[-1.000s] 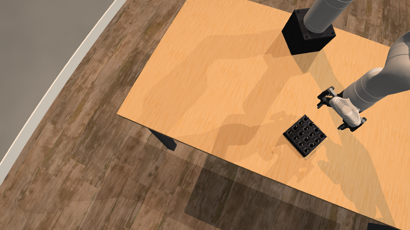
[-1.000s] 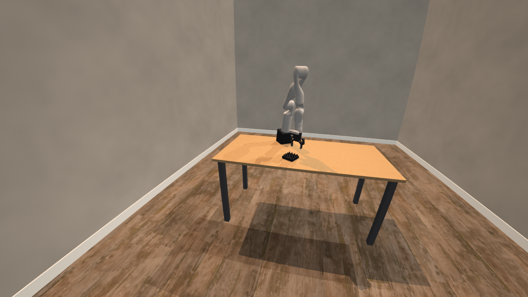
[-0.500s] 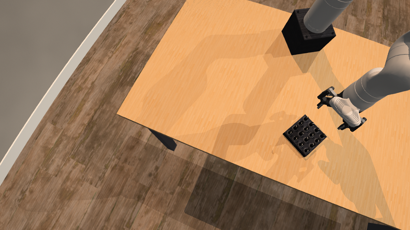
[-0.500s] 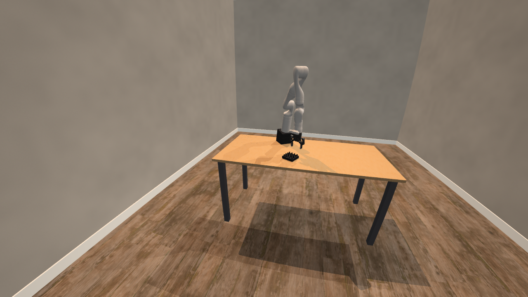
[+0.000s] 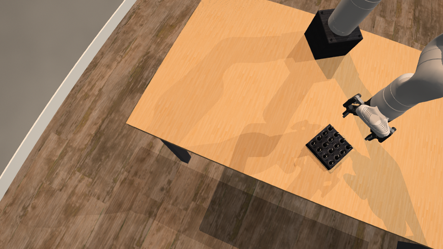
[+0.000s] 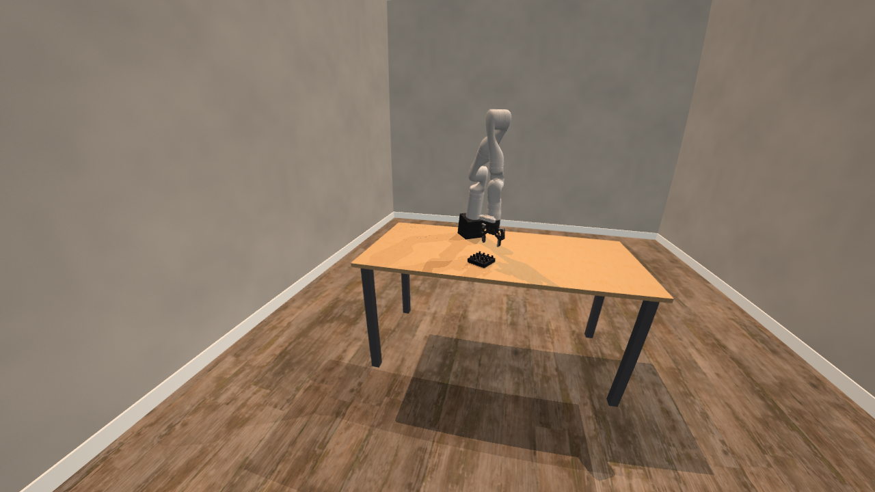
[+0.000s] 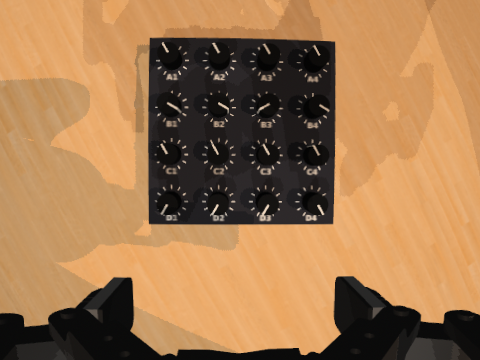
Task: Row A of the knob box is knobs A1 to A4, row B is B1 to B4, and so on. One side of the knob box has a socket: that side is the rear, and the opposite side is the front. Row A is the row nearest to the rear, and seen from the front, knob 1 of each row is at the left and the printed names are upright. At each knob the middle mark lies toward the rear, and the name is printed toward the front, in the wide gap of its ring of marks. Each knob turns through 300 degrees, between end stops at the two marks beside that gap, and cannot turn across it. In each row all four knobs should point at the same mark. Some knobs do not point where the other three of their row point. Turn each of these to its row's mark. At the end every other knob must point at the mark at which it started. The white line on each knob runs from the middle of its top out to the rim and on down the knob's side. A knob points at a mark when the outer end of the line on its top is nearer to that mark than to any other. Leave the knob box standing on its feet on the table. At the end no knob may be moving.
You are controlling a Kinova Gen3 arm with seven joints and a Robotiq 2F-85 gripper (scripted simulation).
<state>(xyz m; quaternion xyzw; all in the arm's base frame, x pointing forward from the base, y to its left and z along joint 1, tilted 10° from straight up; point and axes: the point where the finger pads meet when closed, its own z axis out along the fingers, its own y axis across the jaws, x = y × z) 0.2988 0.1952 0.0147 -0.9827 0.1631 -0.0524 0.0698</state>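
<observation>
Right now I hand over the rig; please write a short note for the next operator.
Black jaws: open, holding nothing, off to the front side of the box.
Square black knob box: on the wooden table.
Done: rows A and C look matched.
Left: black round knobs B3 and D4 differ from their rows.

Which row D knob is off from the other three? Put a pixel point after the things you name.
D4 [image 7: 315, 201], at the right end. Its line slants down-right; those on D1, D2 and D3 slant down-left.
</observation>
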